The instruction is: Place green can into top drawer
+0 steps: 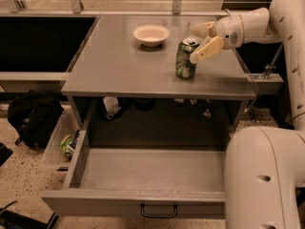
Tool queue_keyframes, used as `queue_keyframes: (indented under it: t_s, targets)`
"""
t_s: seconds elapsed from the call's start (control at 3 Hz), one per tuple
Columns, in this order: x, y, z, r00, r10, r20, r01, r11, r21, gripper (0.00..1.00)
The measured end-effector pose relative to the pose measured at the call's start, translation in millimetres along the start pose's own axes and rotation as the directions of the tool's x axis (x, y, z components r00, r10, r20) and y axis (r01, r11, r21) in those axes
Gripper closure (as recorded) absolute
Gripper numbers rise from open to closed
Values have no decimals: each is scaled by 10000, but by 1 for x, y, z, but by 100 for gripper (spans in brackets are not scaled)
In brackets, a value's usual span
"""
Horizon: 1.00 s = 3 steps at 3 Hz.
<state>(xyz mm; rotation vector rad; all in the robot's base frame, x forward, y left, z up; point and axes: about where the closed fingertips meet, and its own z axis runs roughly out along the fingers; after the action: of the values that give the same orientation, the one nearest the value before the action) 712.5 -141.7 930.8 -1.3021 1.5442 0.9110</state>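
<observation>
Top drawer (119, 202) pulled out below the surface (114, 70); end effector (194, 43) open at green can (184, 63).
Upright near the surface's right front edge, flanked at its silver top by wide-spread fingers (209, 46). Centre on the body, drop below the rim, clench squarely to avoid tipping, lift clear of the edge before lowering into the drawer. No brand or lettering legible on the mottled print.

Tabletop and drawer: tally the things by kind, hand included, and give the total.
Cans: 1, the green can, upright on the tabletop.
Bowls: 1, the cream bowl, farther back.
Drawers: 1, the top drawer, pulled open.
Hands: 1, the hand, open, at the can's top.
Total: 4.
</observation>
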Motion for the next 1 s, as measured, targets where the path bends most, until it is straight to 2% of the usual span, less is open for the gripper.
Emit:
queue_keyframes:
  t_s: [0.33, 0.67, 1.0]
  targets:
    - [3, 1, 22, 9999, 74, 126, -69, 9992, -382, 0]
    - [4, 1, 24, 9998, 119, 128, -114, 9991, -407, 0]
    - [4, 1, 24, 9998, 119, 128, -114, 9991, -407, 19]
